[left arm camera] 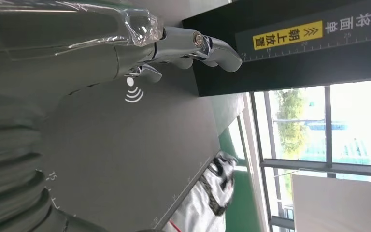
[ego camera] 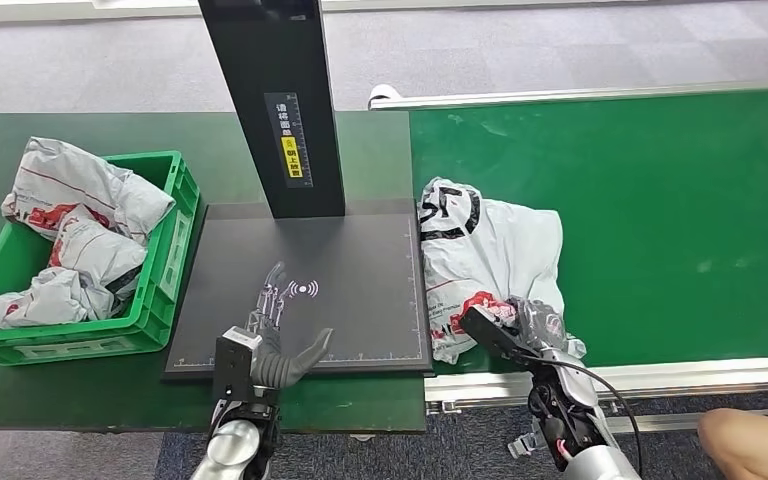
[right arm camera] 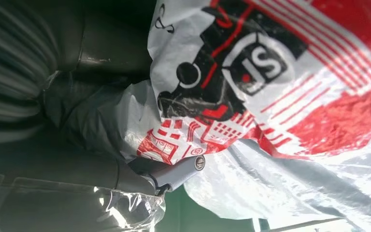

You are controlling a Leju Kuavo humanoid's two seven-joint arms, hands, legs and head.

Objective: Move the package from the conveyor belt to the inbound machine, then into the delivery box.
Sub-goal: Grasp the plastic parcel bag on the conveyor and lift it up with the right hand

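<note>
1. The package (ego camera: 485, 265) — a crumpled white mailing bag with red and black print — lies on the green conveyor belt (ego camera: 660, 220), its left edge right beside the dark scanner plate (ego camera: 360, 250).
2. The right hand (ego camera: 520, 325) rests on the package's near edge, fingers pressed into the plastic; they have clamped it.
3. The left hand (ego camera: 275, 335) hovers over the scanner plate — fingers apart, holding nothing.
4. A green crate (ego camera: 175, 265) left of the plate holds similar bags.
</note>
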